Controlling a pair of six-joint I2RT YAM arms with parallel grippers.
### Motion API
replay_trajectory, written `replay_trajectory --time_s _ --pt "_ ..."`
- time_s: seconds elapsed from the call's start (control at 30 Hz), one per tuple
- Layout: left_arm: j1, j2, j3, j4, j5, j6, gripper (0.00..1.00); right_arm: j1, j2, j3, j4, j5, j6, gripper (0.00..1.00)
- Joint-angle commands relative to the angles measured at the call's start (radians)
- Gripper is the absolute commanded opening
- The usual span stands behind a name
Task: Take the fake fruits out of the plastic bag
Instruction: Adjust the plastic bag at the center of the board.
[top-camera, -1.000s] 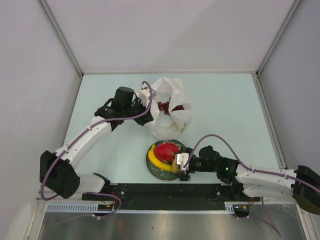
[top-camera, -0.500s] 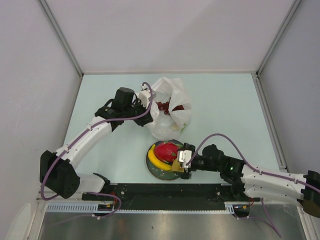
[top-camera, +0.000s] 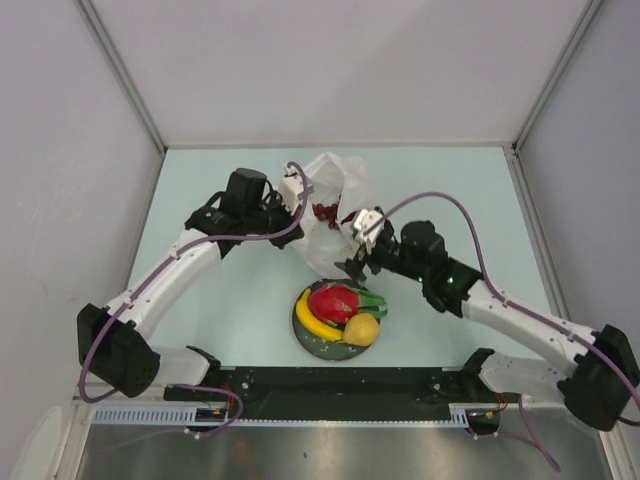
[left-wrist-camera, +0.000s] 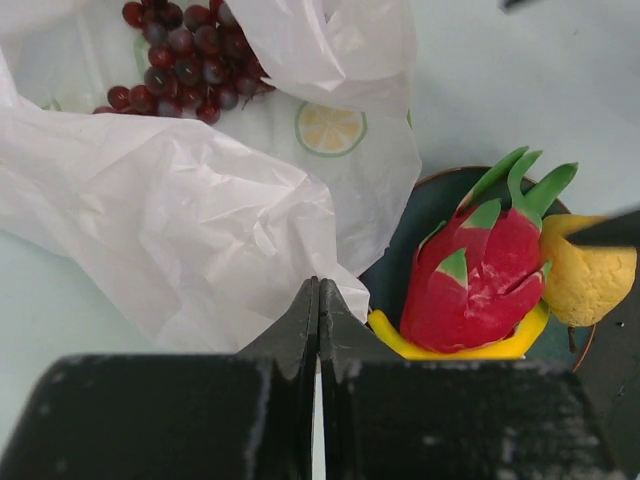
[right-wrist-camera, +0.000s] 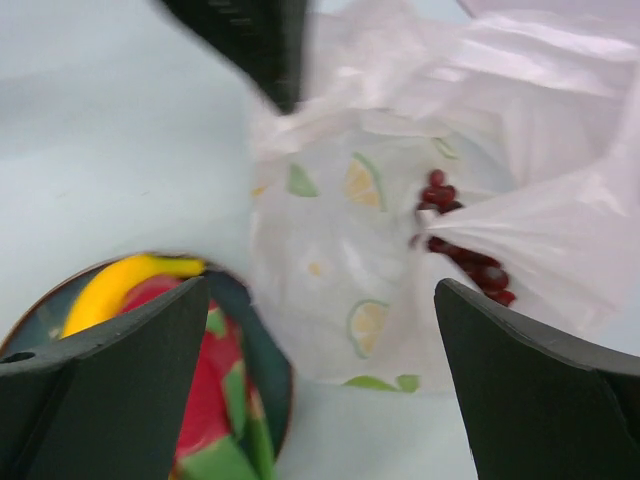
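Observation:
The plastic bag (top-camera: 335, 225) lies crumpled at mid table with the dark red grape bunch (top-camera: 325, 211) inside its open mouth. My left gripper (top-camera: 297, 186) is shut on the bag's upper left edge; in the left wrist view its jaws (left-wrist-camera: 318, 288) are pressed together over the white plastic (left-wrist-camera: 170, 220), with the grapes (left-wrist-camera: 185, 55) beyond. The dragon fruit (top-camera: 335, 300), banana (top-camera: 311, 326) and lemon (top-camera: 362, 330) lie on the round dark plate (top-camera: 325, 351). My right gripper (top-camera: 358, 247) hovers open and empty over the bag's near right side, facing the bag (right-wrist-camera: 380, 230) and the grapes (right-wrist-camera: 460, 240).
The plate (right-wrist-camera: 270, 350) sits just in front of the bag, almost touching it. White walls and metal frame posts enclose the pale table on three sides. The black rail with the arm bases runs along the near edge.
My right gripper has moved away from the lemon on the plate and swung up and back to the bag's right side. The left gripper has stayed on the bag.

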Motion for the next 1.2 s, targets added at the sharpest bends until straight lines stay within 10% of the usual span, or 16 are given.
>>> replay_trajectory --time_s 0.0,0.6,0.93,1.17 --pt "0.008 -0.022 0.091 -0.024 0.002 0.05 0.0 -0.097 0.137 0.142 0.084 -0.031 0.097 0.95" --pt "0.013 0.01 0.217 -0.044 0.04 0.067 0.0 -0.241 0.696 0.595 0.104 -0.032 0.311 0.39" --pt "0.014 -0.013 0.204 -0.11 0.004 0.127 0.0 -0.467 0.711 0.603 -0.061 0.245 0.264 0.43" --pt "0.013 -0.021 0.13 -0.087 0.069 0.093 0.01 -0.53 0.587 0.544 -0.215 0.063 0.227 0.62"
